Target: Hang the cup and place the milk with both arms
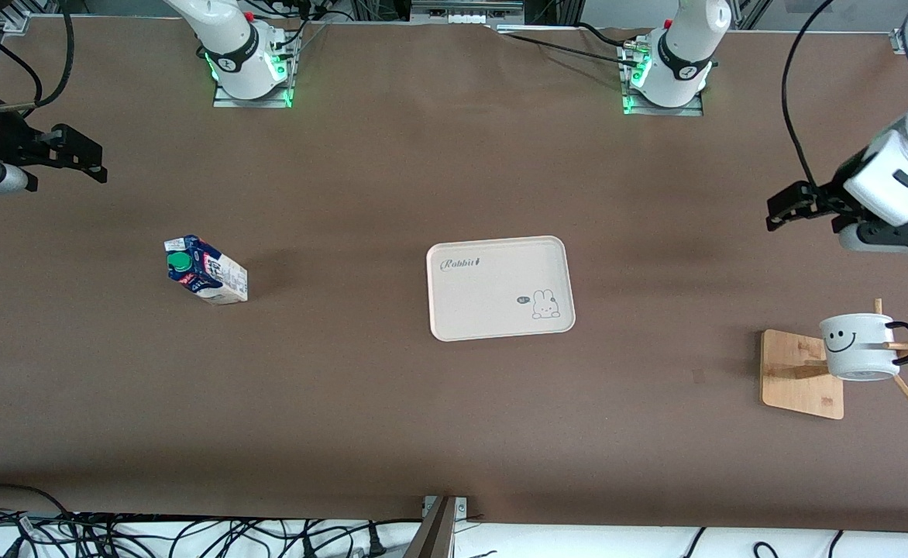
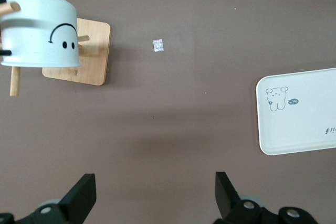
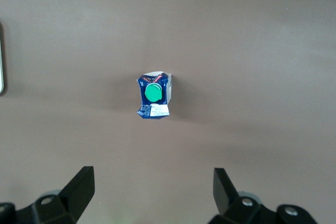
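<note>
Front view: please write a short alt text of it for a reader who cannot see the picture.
A white smiley cup hangs by its handle on a wooden peg rack at the left arm's end of a brown table, a rabbit-print tray lies in the middle, and a blue milk carton stands toward the right arm's end. The left gripper and right gripper hang open above the table.

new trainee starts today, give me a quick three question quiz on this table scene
1. True or false: the small white smiley-face mug already hangs on the wooden peg rack.
2. What lies on the pale rectangular rabbit-print tray? A) dark-blue gable-top milk carton B) mug C) nothing
3. The left tool and right tool both stand ____.

Key: 1 true; 2 C; 3 open
</note>
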Motion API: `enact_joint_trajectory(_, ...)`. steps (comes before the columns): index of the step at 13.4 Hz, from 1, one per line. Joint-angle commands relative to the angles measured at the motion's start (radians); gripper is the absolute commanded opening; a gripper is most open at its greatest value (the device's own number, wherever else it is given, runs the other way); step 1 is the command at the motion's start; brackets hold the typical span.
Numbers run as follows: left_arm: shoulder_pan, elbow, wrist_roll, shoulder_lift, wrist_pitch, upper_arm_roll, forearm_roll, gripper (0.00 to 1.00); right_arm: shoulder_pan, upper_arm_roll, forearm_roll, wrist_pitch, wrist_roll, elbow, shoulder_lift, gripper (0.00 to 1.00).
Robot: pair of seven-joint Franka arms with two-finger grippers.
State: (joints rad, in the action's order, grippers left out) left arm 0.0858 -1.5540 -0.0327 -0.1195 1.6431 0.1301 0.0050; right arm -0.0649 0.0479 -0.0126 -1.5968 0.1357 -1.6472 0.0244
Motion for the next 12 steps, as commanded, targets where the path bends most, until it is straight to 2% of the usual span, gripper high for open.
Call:
enact_joint_trajectory(1, -0.004, 0.137, 0.007, -0.092, -0.063, 0.017, 0.059, 1.0, -0.006, 0.004, -0.02, -0.015, -0.01, 0.023, -0.017, 1.0)
enact_joint_trajectory(9, 0.002, 0.14, -0.004, -0.074, -0.054, 0.019, 0.052, 1.0, -0.009, 0.003, -0.02, -0.014, -0.011, 0.027, -0.017, 1.0)
enact_joint_trajectory(10, 0.002, 0.123, -0.004, -0.057, -0.027, 0.019, 0.044, 1.0, -0.009, 0.003, -0.02, -0.014, -0.011, 0.027, -0.015, 1.0)
enact_joint_trajectory(11, 0.008, 0.065, -0.004, -0.036, 0.034, 0.019, 0.041, 1.0, -0.01, 0.003, -0.02, -0.014, -0.011, 0.027, -0.017, 1.0)
enact_joint_trajectory(12, 0.005, -0.027, -0.007, 0.033, 0.106, 0.02, 0.041, 1.0, -0.01, 0.001, -0.02, -0.014, -0.011, 0.027, -0.017, 1.0)
